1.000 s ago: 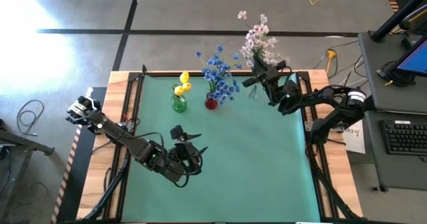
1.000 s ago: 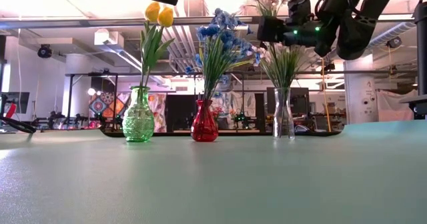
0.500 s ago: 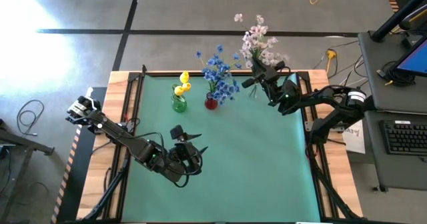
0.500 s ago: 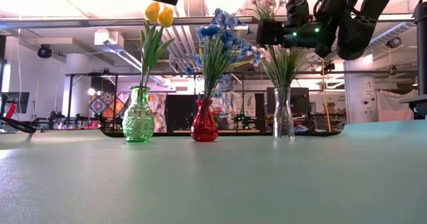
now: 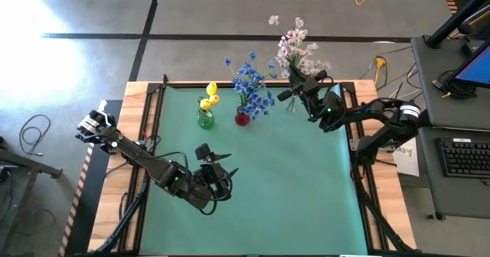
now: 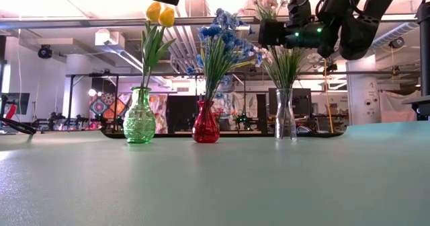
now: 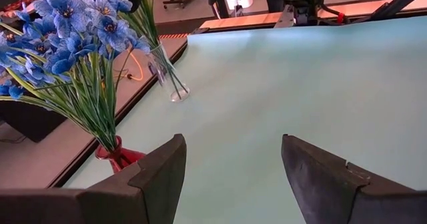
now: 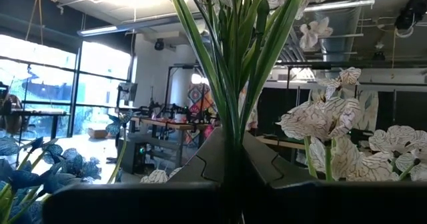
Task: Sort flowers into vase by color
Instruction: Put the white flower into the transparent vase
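Note:
Three vases stand in a row near the table's far edge. A green vase point(image 5: 205, 120) holds yellow buds point(image 5: 209, 95). A red vase point(image 5: 242, 118) holds blue blossoms point(image 5: 249, 83). A clear vase point(image 6: 285, 115) holds the stems of a pink-white blossom spray point(image 5: 295, 47). My right gripper point(image 5: 295, 78) is above the clear vase, shut on that spray. My left gripper point(image 5: 222, 164) hovers open over the table's near middle with nothing between its fingers point(image 7: 160, 171). My right gripper pinches the spray's bunched green stems point(image 8: 230, 117) between its two fingers, below the blossoms and above the vase mouth. The fingers come from the table's right side, tipped a little upward, and lie across the stems. The spray stands upright, its lower stems point(image 6: 285, 68) reaching down into the clear vase.
The green table mat point(image 5: 291, 188) spreads bare toward the near and right edges. A dark frame point(image 5: 153, 96) runs along the table's left and far sides. A desk with a keyboard point(image 5: 463, 156) stands off the right side.

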Action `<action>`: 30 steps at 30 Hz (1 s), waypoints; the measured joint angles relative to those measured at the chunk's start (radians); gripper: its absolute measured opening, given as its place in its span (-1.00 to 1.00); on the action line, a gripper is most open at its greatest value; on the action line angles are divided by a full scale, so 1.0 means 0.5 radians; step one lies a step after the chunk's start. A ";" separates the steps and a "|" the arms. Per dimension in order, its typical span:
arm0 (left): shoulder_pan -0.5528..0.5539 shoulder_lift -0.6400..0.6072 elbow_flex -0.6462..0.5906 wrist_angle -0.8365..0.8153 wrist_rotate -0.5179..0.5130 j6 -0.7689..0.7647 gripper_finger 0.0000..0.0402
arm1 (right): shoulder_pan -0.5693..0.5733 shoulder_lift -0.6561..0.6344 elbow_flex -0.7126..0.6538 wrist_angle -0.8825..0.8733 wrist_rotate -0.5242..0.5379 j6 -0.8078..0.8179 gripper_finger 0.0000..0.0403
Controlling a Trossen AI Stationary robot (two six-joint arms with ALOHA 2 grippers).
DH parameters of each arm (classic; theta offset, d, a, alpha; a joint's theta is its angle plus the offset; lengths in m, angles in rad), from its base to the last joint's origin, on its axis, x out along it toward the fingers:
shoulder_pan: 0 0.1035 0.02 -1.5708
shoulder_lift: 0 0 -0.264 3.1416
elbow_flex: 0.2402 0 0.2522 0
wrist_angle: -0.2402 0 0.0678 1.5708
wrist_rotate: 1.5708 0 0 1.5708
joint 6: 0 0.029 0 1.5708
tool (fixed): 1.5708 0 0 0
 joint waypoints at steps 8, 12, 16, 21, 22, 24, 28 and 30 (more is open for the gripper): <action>0.000 0.000 0.000 0.001 0.000 -0.009 0.15 | 0.000 -0.037 0.000 -0.034 0.032 -0.002 -0.66; 0.000 0.000 0.000 0.001 0.000 -0.010 0.15 | 0.001 -0.039 -0.003 -0.046 0.090 -0.032 -0.43; 0.000 0.000 0.000 0.000 0.000 -0.010 0.15 | 0.012 -0.044 -0.011 -0.046 0.107 -0.051 -0.25; -0.001 0.000 0.000 -0.003 0.001 -0.010 0.15 | 0.038 -0.050 -0.011 -0.044 0.106 -0.056 -0.07; 0.000 0.000 0.000 -0.003 0.001 -0.010 0.15 | 0.043 -0.050 -0.011 -0.045 0.106 -0.057 -0.04; -0.001 0.000 0.000 -0.004 0.001 -0.010 0.15 | 0.053 -0.050 -0.011 -0.044 0.106 -0.068 0.01; 0.000 0.000 0.000 -0.004 0.001 -0.011 0.15 | 0.083 -0.068 -0.011 -0.045 0.161 -0.128 0.09; 0.000 0.000 0.000 -0.004 0.001 -0.011 0.15 | 0.100 -0.083 -0.011 -0.046 0.218 -0.171 0.12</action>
